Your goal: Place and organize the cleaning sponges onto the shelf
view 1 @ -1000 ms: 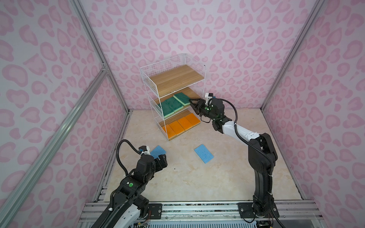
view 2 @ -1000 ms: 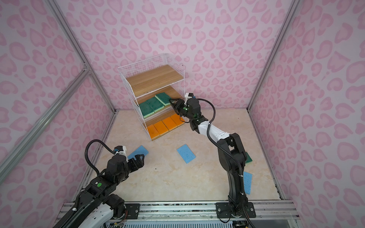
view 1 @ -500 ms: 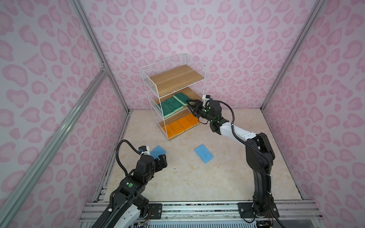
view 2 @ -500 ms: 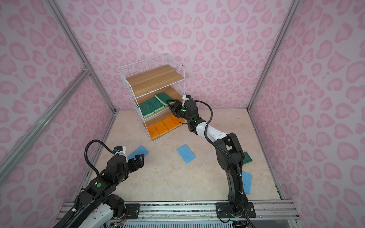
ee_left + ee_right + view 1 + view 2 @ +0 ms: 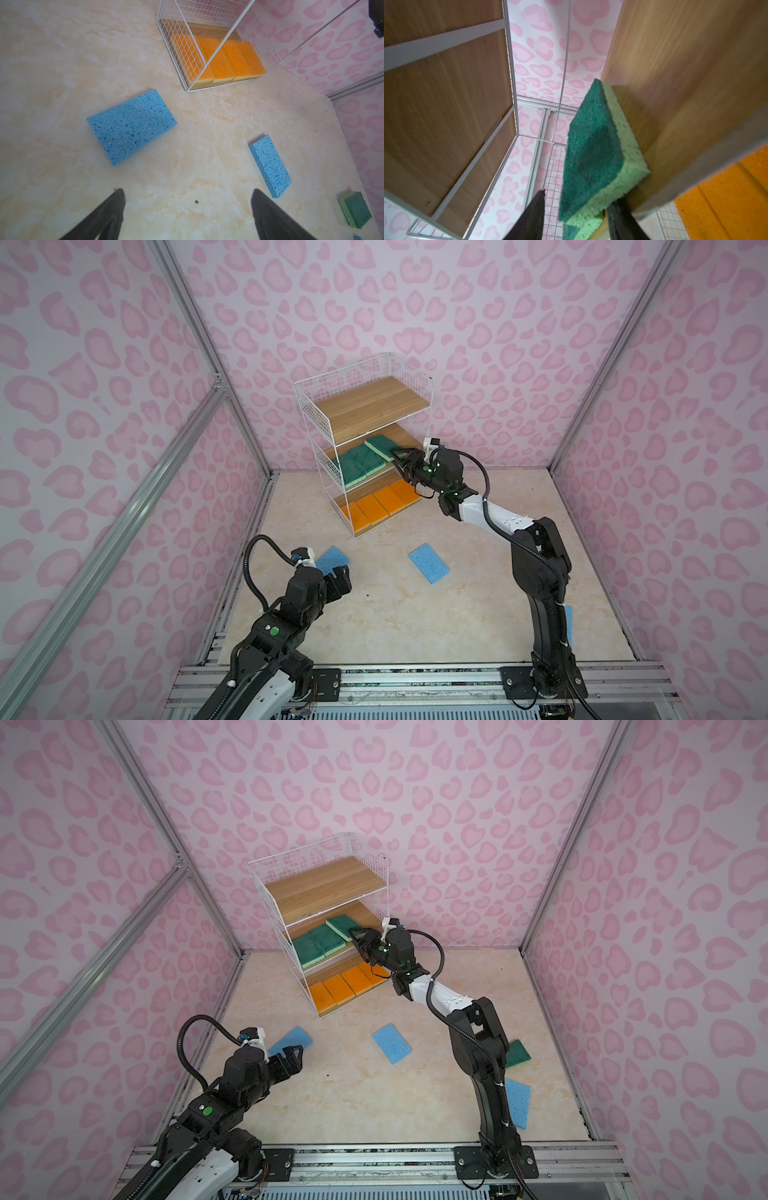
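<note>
Dark green flat rectangular sponge w/ pale green underside (image 5: 379,446) on mid tier of white wire rack w/ wooden boards (image 5: 370,406). Just left of right gripper (image 5: 398,455), long axis aimed roughly at it; jaws part-open round near end, grip unclear. Left gripper (image 5: 188,189) gaping, empty, well apart.

Shelf (image 5: 365,406) holds green sponges (image 5: 365,458) above orange sponges (image 5: 380,504); blue sponges (image 5: 428,563) lie on floor (image 5: 395,605).

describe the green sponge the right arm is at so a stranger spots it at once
Find the white wire shelf by the back wall and look at its middle board. Of the three lying there, the green sponge you want is at the right end, at the tips of the right pincer; unlike its two neat neighbours, it sits askew, out of line with them.
</note>
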Controlling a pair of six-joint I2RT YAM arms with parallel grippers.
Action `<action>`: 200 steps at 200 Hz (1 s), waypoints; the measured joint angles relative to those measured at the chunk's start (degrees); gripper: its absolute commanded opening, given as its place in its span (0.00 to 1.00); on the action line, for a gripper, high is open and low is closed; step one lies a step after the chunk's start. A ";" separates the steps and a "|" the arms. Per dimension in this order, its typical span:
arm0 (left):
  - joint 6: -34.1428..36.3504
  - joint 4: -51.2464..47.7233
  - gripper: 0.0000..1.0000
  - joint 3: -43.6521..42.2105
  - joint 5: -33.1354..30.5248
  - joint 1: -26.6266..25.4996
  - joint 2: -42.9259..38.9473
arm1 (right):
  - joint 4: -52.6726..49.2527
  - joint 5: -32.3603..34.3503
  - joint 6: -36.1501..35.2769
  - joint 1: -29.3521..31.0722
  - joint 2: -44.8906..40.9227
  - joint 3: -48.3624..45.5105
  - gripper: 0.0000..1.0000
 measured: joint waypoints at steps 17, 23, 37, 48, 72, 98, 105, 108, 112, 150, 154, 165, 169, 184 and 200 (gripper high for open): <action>0.00 -0.07 0.96 -0.02 0.00 0.00 -0.26 | -0.02 0.22 0.00 0.00 0.50 0.50 0.32; 0.00 -0.07 0.96 -0.02 0.00 0.00 -0.28 | -0.04 0.20 0.00 -0.02 0.66 0.61 0.29; 0.00 -0.09 0.96 -0.04 -0.04 0.00 -0.35 | -0.04 0.66 0.00 -0.02 0.85 0.81 0.24; 0.00 -0.09 0.96 -0.04 -0.17 0.00 -0.46 | -0.02 1.01 -0.04 -0.02 0.94 0.98 0.20; 0.00 -0.13 0.96 -0.11 -0.20 0.00 -0.68 | 0.02 1.42 -0.02 -0.04 1.01 1.11 0.18; 0.00 -0.24 0.96 -0.11 -0.22 0.04 -0.72 | 0.09 2.56 -0.24 -0.31 0.98 1.07 0.18; 0.00 -0.31 0.96 -0.11 -0.22 0.07 -0.74 | 0.07 2.60 -0.28 -0.35 0.92 1.07 0.18; 0.00 -0.31 0.96 -0.11 -0.22 0.07 -0.76 | 0.07 2.62 -0.31 -0.37 0.90 1.07 0.18; 0.00 -0.33 0.96 -0.11 -0.22 0.07 -0.79 | 0.07 2.75 -0.44 -0.42 0.81 1.07 0.18; 0.00 -0.33 0.96 -0.11 -0.22 0.07 -0.83 | 0.24 3.63 -1.11 -0.90 0.31 1.25 0.18; 0.00 -0.33 0.96 -0.11 -0.22 0.07 -0.81 | 0.22 3.67 -1.14 -0.92 0.31 1.29 0.18; 0.00 -0.33 0.96 -0.11 -0.22 0.07 -0.70 | -0.04 4.02 -1.60 -0.92 0.31 1.46 0.18; 0.00 -0.33 0.96 -0.11 -0.22 0.07 -0.70 | -0.04 4.09 -1.70 -0.92 0.31 1.49 0.18; 0.00 -0.31 0.96 -0.11 -0.22 0.04 -0.72 | -0.11 4.48 -2.58 -0.87 0.31 1.51 0.19; 0.00 -0.33 0.96 -0.13 -0.22 0.07 -0.72 | -0.87 4.63 -3.63 -0.52 0.37 1.51 0.20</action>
